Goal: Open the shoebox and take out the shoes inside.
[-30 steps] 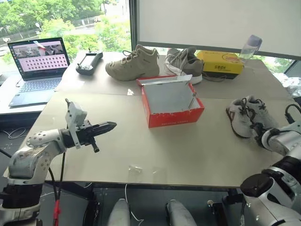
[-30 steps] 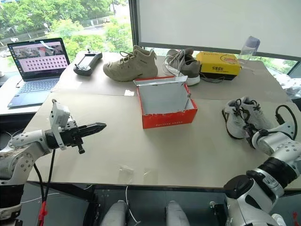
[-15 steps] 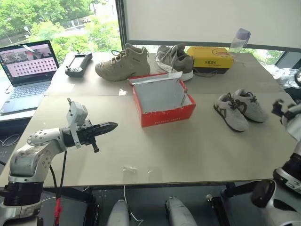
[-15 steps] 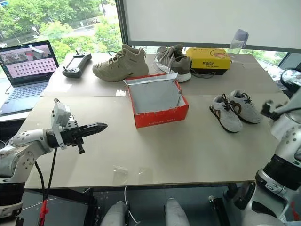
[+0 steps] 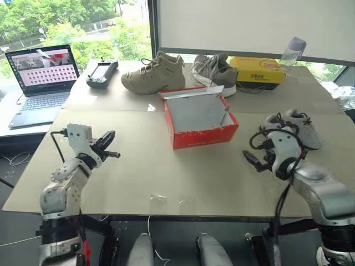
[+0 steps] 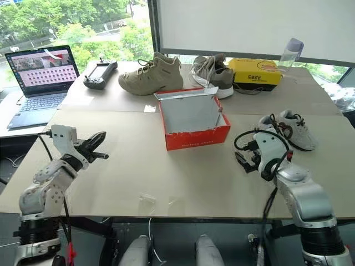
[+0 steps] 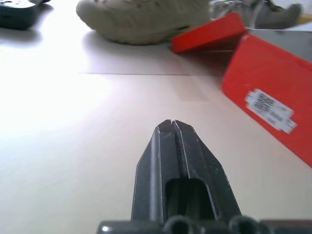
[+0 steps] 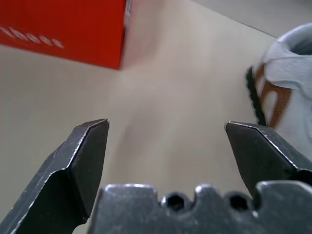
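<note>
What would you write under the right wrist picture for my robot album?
Open right end effector hovers over the table, between the red shoebox and a little white sneaker.

open red shoebox (image 5: 201, 123) sits mid-table (image 5: 166, 177), grey-white shoes (image 5: 294, 128) beside the right end effector (image 5: 256, 160).

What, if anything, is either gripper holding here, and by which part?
Nothing is held. The left gripper is shut on nothing; the right gripper is open over the bare table.

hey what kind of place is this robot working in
Probably an office or lab test room, not a home: a plain work table by a big window, with an open laptop and a handheld controller nearby.
</note>
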